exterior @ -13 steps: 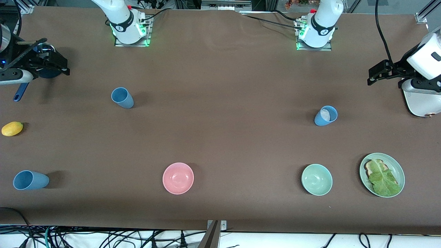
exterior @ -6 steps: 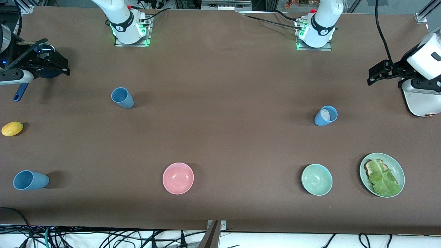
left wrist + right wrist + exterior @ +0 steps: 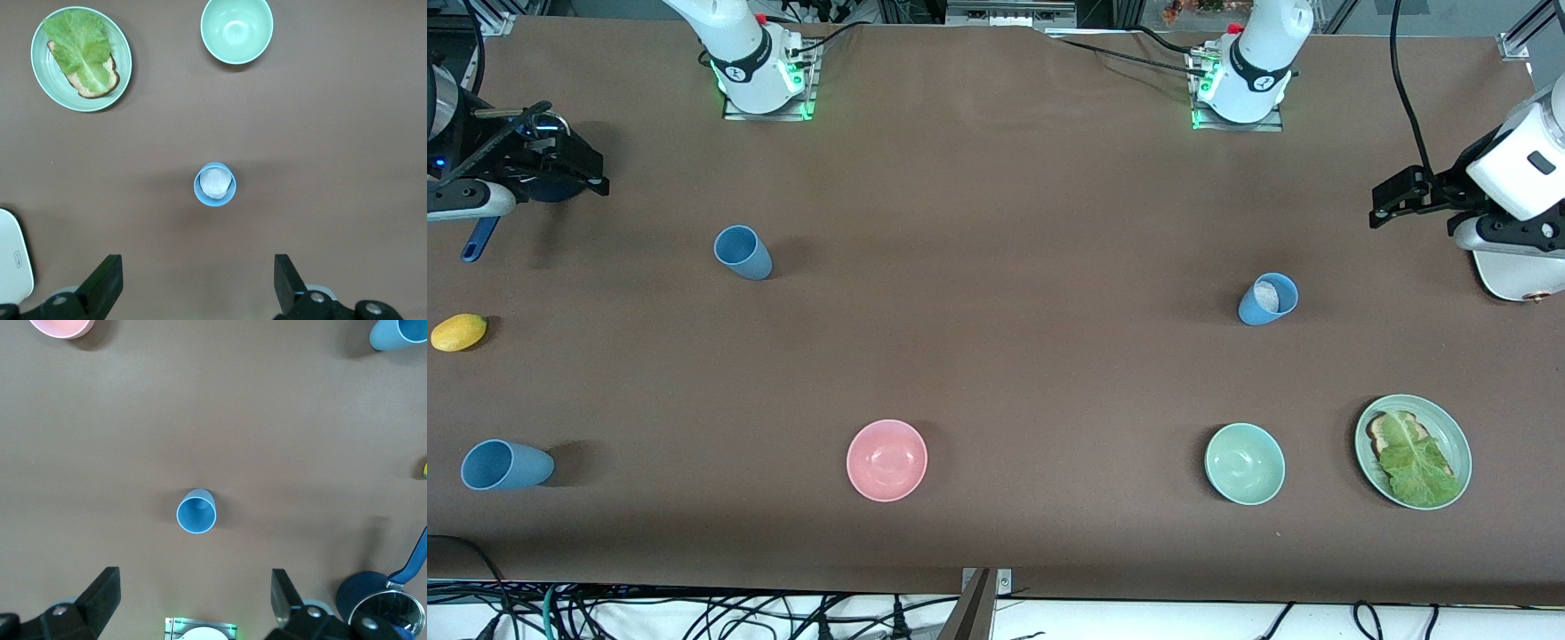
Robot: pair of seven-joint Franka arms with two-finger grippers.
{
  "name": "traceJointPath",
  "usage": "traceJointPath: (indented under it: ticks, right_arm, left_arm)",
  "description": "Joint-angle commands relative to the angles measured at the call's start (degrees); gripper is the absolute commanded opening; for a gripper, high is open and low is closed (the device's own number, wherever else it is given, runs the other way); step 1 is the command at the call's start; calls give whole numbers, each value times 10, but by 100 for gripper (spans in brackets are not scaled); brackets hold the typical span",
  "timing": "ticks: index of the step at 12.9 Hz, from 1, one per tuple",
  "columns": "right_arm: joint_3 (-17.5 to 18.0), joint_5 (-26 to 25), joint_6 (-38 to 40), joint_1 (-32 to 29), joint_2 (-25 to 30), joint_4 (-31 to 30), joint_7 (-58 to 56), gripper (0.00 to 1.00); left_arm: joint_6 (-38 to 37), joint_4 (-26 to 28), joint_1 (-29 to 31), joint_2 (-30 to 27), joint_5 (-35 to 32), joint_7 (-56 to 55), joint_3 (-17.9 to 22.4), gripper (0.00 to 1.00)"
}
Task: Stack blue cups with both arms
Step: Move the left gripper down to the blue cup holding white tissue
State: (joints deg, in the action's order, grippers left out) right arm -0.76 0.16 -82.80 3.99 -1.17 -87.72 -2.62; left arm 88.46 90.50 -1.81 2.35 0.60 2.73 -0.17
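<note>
The left gripper (image 3: 193,283) hangs spread wide and empty above a blue cup (image 3: 215,185). The right gripper (image 3: 193,600) hangs likewise over another cup (image 3: 196,511).

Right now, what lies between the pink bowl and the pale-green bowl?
Nothing: in the front view, only bare brown table runs between the pink bowl and the pale-green bowl.

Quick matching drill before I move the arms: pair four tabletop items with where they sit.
Items:
1. pink bowl
2. lemon
3. plate
4. cup with white filling

Places:
A. at the right arm's end, table edge
B. holds toast and lettuce, left arm's end
C. farther from the front camera than the green bowl
D. near row, toward the table's middle

Pairs: 1-D, 2-A, 3-B, 4-C
</note>
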Motion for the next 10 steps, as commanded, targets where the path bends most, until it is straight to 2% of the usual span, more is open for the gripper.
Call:
traceJointPath:
  ticks: [1,10]
  right_arm:
    - [1,9,0,-1,3,-2,-5,100]
    - [1,9,1,-1,3,-2,-5,100]
  left_arm:
    - [18,-13,2,19,7,-1,1,100]
    - [94,24,7,53,7,2,2,100]
